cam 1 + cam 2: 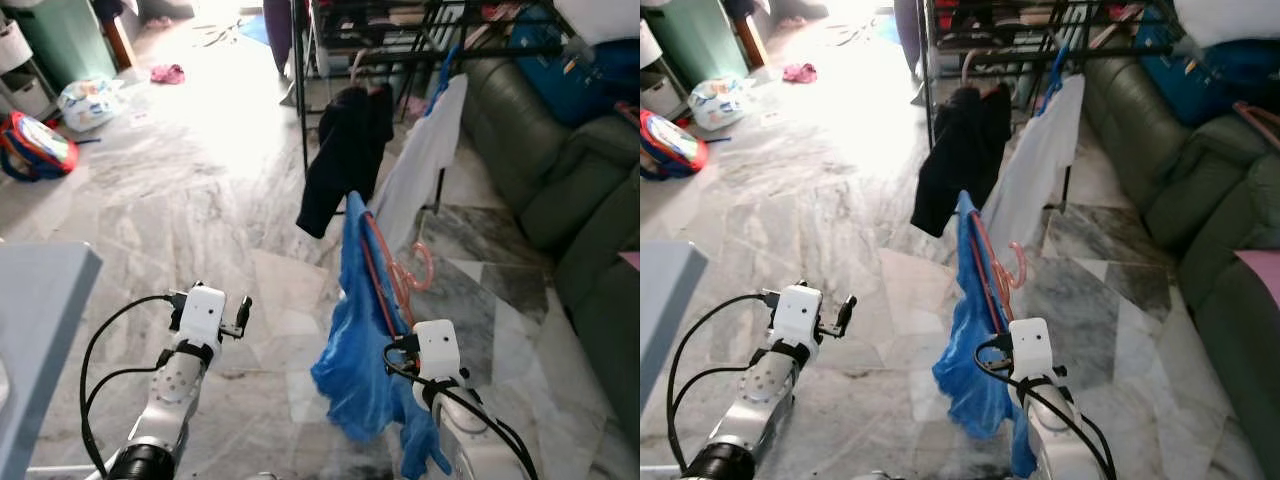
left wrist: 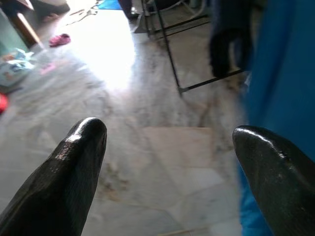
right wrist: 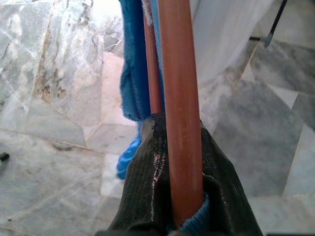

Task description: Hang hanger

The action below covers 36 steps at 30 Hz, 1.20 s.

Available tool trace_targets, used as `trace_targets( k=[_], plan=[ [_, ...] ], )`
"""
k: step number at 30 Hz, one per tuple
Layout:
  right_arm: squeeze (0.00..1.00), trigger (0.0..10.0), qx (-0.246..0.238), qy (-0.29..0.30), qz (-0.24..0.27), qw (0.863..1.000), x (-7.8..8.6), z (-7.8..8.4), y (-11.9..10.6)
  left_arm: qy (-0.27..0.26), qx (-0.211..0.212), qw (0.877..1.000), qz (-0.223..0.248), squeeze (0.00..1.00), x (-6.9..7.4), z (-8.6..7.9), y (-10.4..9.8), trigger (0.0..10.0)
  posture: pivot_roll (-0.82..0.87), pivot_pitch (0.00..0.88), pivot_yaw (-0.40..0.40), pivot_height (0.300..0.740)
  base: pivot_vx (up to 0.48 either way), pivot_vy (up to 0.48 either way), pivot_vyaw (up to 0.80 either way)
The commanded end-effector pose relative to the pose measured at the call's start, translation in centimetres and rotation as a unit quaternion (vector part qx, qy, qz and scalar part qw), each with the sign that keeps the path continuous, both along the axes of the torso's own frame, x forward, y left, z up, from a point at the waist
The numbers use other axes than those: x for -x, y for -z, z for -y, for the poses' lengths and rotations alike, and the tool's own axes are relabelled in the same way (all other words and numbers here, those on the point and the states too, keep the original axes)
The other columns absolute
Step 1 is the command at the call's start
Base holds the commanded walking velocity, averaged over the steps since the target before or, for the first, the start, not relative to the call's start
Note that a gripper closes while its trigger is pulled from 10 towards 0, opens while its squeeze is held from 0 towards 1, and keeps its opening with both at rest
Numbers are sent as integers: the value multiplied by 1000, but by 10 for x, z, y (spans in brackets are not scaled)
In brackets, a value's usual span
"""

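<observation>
The hanger [image 1: 395, 275], a pink-orange plastic one, is held up in the air in front of the robot with a blue garment [image 1: 355, 340] draped over it. Its hook points to the right. It sits well short of the rack, so the robot probably has to close that gap before the hook can go over a bar.

The right pincer [image 3: 184, 196] is clamped on the hanger's bar. In the right wrist view the two black fingers [image 3: 147, 182] press in from either side with a fold of blue cloth caught between them. Gripping low on the frame leaves the hook free for hanging, which seems to be the reason for the hold.

The left pincer [image 1: 240, 315] is raised beside the garment with its fingers spread wide and nothing between them. It appears to be waiting, perhaps to steady the cloth if it swings.

On the rack a black garment [image 1: 345, 150] and a white shirt [image 1: 420, 165] already hang side by side, so the free space on the bar may be tight. The marble floor [image 1: 200, 200] lies below, and a dark green sofa [image 1: 580, 200] stands to the right of the rack.
</observation>
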State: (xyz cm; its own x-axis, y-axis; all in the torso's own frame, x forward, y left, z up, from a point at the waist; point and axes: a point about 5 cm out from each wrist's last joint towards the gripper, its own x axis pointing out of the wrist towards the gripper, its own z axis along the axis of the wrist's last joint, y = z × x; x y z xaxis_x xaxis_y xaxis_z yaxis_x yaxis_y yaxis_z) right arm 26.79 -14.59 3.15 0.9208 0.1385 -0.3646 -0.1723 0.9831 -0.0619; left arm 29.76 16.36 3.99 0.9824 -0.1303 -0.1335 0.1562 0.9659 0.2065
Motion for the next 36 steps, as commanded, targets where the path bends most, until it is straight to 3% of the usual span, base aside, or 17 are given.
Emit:
trace_targets(
  k=[1,11,36],
  plan=[
    [0,10000,5,1,5,1000,0,4,0,1,-1,1000,-8,0,1,5,4,10000,7,99,2,740,0,0,0],
    [0,10000,19,-21,6,1000,-10,3,-2,-17,10,1000,-9,0,-3,8,5,10000,11,46,-17,740,-150,0,0],
    [0,10000,23,11,-5,1000,3,6,9,19,-1,1000,-15,0,-4,11,7,10000,-27,91,31,740,-237,0,0]
  ],
)
